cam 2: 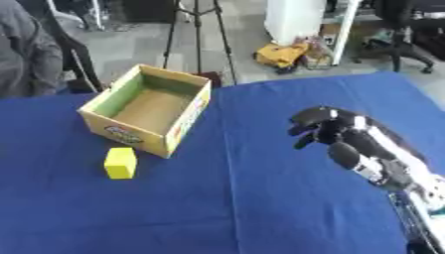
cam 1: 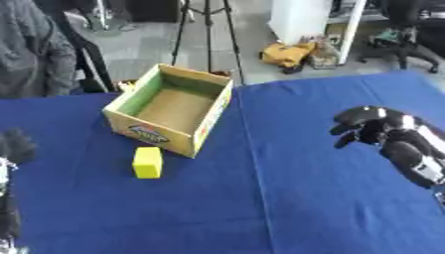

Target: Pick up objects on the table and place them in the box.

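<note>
In the left eye view, the open cardboard box (cam 1: 170,110) sits on my blue-covered worktop (cam 1: 287,198), turned askew, with green inner walls and a brown floor that holds nothing I can see. The yellow block (cam 1: 147,162) lies on the cloth just beside the box's near corner, on my side of it, apart from the cardboard. My right hand (cam 1: 369,128) hangs well to the right of the box, over bare cloth, its fingers curled downward and inward with nothing between them. My left hand (cam 1: 17,147) shows only as a dark shape at the picture's edge, to the left of the box and of the block; whether its fingers are spread or closed I cannot tell.

In the right eye view, the box's printed front wall faces me, and the block stands just off the box's near corner, touching nothing but the cloth. My right hand, on its black and silver forearm (cam 2: 374,154), is to the right of the box and well apart from both box and block, with curled fingers that hold nothing. My left hand does not show here. Beyond the box, past the far edge of the worktop, stands a tripod (cam 2: 198,30) on the grey floor.
</note>
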Tool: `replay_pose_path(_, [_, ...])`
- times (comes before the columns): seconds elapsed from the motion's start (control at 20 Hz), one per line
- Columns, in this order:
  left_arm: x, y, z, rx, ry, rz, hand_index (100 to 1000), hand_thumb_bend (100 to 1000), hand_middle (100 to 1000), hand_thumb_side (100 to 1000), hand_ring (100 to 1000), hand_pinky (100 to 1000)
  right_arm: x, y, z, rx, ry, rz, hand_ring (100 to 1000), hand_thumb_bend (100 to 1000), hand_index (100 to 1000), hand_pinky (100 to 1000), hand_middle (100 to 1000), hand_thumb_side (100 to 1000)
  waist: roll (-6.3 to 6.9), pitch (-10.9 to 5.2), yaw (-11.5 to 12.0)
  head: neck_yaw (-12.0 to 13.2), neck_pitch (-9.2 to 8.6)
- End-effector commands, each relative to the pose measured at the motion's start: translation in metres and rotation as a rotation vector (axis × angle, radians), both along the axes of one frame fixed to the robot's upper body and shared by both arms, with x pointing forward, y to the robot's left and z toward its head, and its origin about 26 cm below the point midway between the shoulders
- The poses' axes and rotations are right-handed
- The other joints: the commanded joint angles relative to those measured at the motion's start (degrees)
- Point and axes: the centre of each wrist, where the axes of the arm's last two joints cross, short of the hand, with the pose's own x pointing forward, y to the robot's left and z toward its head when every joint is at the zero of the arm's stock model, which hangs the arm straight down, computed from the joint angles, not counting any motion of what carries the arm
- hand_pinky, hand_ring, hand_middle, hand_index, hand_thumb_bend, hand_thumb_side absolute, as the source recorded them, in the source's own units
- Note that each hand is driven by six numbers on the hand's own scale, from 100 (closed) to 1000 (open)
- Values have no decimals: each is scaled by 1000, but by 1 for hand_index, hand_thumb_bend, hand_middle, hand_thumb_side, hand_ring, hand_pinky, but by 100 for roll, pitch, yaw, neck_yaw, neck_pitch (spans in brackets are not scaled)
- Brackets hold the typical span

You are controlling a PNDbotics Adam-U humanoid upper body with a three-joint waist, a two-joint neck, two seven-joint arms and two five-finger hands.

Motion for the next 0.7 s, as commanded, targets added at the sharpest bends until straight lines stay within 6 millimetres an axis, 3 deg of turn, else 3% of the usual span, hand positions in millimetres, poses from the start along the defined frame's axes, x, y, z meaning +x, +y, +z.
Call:
replay_pose_path(0.05, [9, 10, 27, 232, 32, -23, 768, 468, 624, 618, 650, 673, -1, -2, 8, -10, -23, 7, 758, 521, 762, 656, 766, 616, -10, -82, -16, 9, -26])
replay_pose_path(0.35, [31, 14, 81, 691, 177, -94, 821, 421, 669, 544, 673, 694, 0, -1, 7, -14, -20, 15, 758, 521, 762, 656, 766, 616, 4, -91, -64, 39, -15])
replay_pose_path(0.6, [58, 8, 100, 945, 341, -212, 828, 346, 665, 518, 669, 697, 0, 0, 7, -18, -18, 22, 758, 521, 762, 656, 766, 616, 7, -88, -108, 70, 6])
replay_pose_path(0.7, [70, 5, 104, 1038, 419, -267, 829, 355, 662, 517, 664, 694, 0, 0, 7, -18, -18, 24, 758, 521, 762, 656, 766, 616, 3, -92, -130, 82, 13])
